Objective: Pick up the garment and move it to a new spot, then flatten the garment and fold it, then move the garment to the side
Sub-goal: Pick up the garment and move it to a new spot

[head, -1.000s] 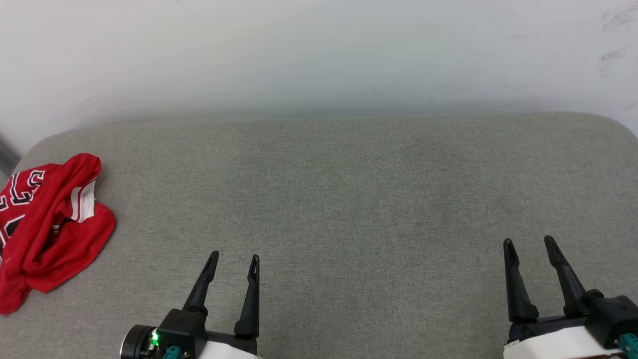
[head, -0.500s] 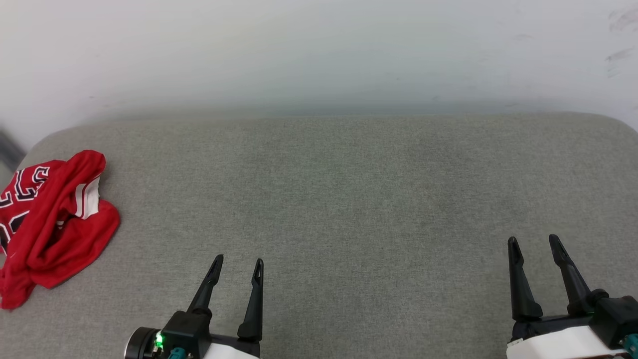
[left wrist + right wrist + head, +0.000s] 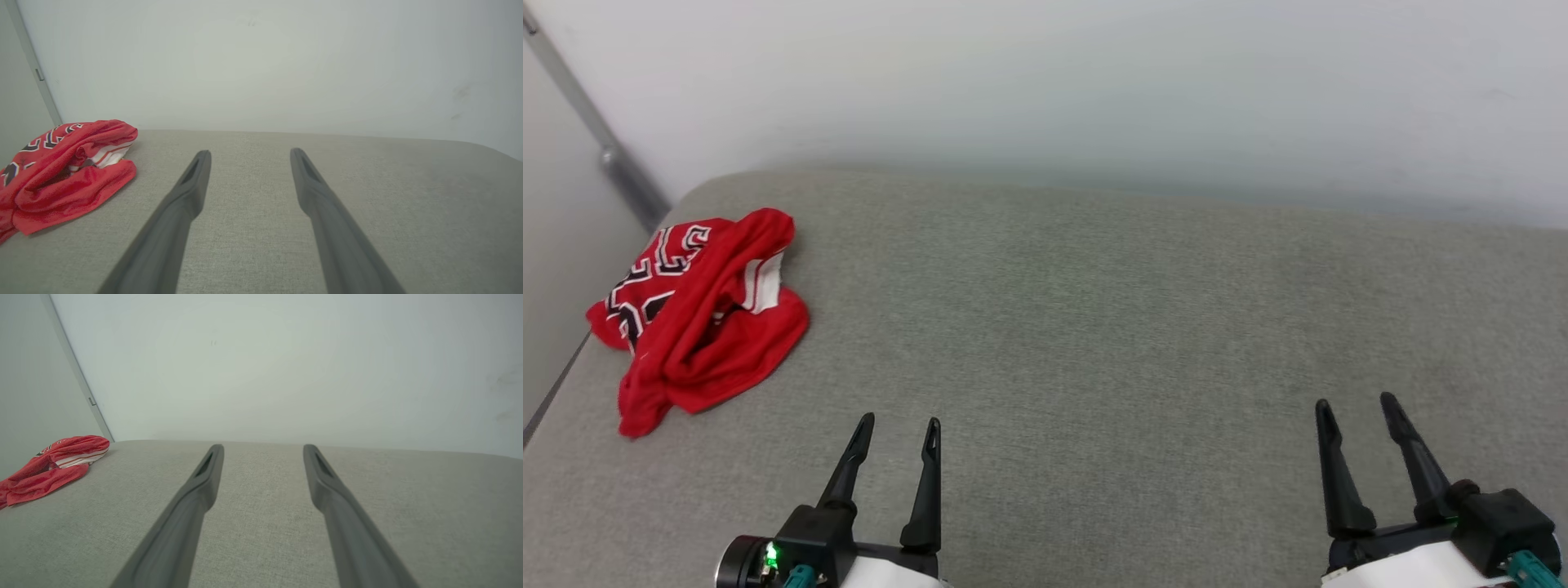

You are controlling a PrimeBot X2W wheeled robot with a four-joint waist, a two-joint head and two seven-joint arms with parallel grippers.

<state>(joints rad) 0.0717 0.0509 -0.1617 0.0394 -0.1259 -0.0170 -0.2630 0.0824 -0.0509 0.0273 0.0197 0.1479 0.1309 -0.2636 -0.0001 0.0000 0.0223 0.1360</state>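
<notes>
Head view, looking down on a broad grey upholstered surface (image 3: 1094,327): matte woven cloth with a fine heathered grain, rounded at its far left corner. A red jersey (image 3: 698,327) lies in a crumpled heap at the far left of that surface, close to the left edge and the back corner, well apart from both grippers. The fabric is a thin, smooth knit, folded over itself in soft rolls. A band of white with red striping shows in a fold near the top. Black, white-outlined lettering (cut up by the folds, so only partly legible) runs along the heap's left side. A narrow tail of red trails toward the near edge.

The left gripper (image 3: 900,420) is at lower left, its two long tapering dark fingers spread apart with bare cloth between them and nothing held. The right gripper (image 3: 1356,402) at lower right is likewise spread and empty. Each finger is slim and matte black, with a slot near the tip.

Left wrist view: the fingers (image 3: 192,192) stretch out over the grey weave, and the jersey sits off to the left, clear of them. Right wrist view: the same splayed pair, with the jersey small at the far left edge.

A pale wall (image 3: 1045,82) stands behind, smooth and matte. A grey metal strip (image 3: 629,181) runs diagonally down the corner beside the jersey.
</notes>
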